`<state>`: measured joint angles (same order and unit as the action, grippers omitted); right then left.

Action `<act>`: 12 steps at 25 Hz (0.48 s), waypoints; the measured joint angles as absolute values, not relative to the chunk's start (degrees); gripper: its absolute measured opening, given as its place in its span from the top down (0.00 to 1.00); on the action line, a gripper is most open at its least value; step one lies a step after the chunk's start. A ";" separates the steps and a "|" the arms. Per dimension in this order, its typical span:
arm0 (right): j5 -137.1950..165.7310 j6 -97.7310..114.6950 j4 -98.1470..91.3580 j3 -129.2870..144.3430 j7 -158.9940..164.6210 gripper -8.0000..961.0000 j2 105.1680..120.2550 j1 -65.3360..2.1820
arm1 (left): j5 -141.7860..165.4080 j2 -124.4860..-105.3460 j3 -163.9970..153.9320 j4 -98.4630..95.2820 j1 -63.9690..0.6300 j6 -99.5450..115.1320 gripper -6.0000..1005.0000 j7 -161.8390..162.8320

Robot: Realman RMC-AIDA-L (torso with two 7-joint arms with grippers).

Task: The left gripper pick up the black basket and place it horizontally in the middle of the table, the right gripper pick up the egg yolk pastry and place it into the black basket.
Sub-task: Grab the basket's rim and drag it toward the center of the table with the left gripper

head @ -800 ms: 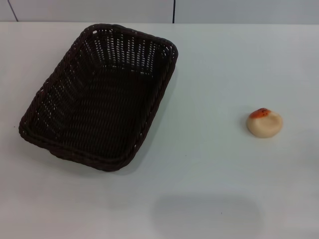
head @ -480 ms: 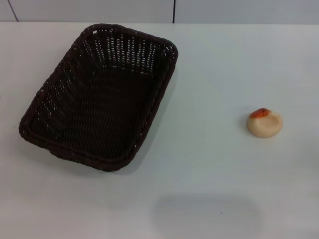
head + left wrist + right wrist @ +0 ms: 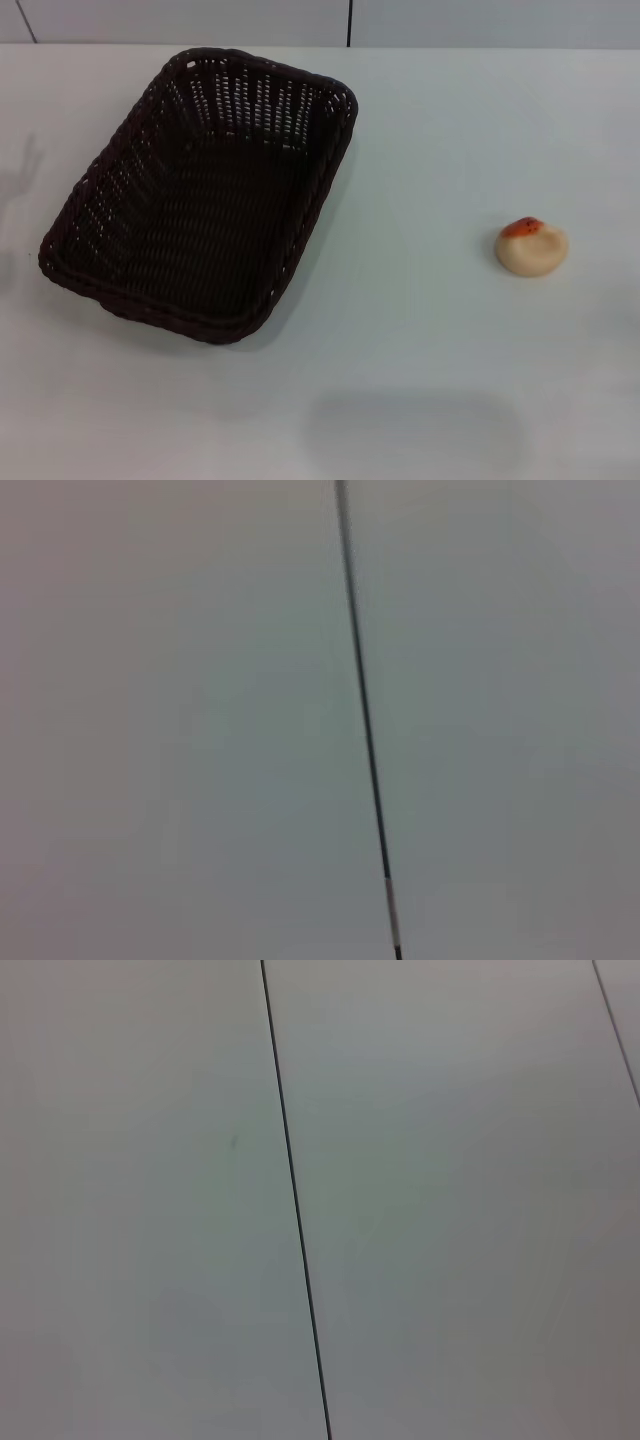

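The black basket (image 3: 200, 190) lies on the white table (image 3: 420, 330) at the left, its long side running slantwise away from me, and it is empty. The egg yolk pastry (image 3: 531, 246) sits alone on the table at the right, orange-red patch up. Neither gripper shows in the head view. Both wrist views show only pale panels with a thin dark seam (image 3: 365, 720) (image 3: 295, 1200), and no fingers. A faint shadow (image 3: 22, 170) lies on the table at the far left edge.
A pale wall with a dark vertical seam (image 3: 349, 22) runs behind the table's far edge. A soft grey shadow (image 3: 415, 432) lies on the table near the front.
A faint shadow has appeared on the table at the far left edge. The basket and the pastry have not moved.
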<state>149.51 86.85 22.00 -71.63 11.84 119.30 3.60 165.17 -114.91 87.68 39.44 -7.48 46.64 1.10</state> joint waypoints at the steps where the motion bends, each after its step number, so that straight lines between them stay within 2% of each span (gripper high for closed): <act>1: 149.50 86.85 22.02 -71.60 11.85 0.23 119.27 3.60 | 165.32 -114.25 87.62 43.99 -6.72 41.82 0.19 0.34; 3: 149.51 86.85 22.10 -71.55 11.86 0.23 119.27 3.60 | 165.47 -112.30 87.26 55.44 -5.01 29.32 0.19 -1.70; 5: 149.51 86.85 22.12 -71.55 11.86 0.23 119.27 3.60 | 165.53 -111.67 86.98 58.43 -4.55 25.83 0.19 -2.06; 7: 149.51 86.85 22.19 -71.52 11.87 0.23 119.25 3.60 | 165.53 -109.54 86.02 65.05 -4.08 16.52 0.19 -2.38; 8: 149.50 86.85 22.29 -71.47 11.87 0.23 119.20 3.60 | 165.51 -107.32 84.94 70.75 -4.09 7.97 0.19 -2.59; 12: 149.50 86.84 22.33 -71.45 11.87 0.23 119.15 3.45 | 165.48 -105.86 84.47 76.48 -4.92 -1.85 0.19 -4.38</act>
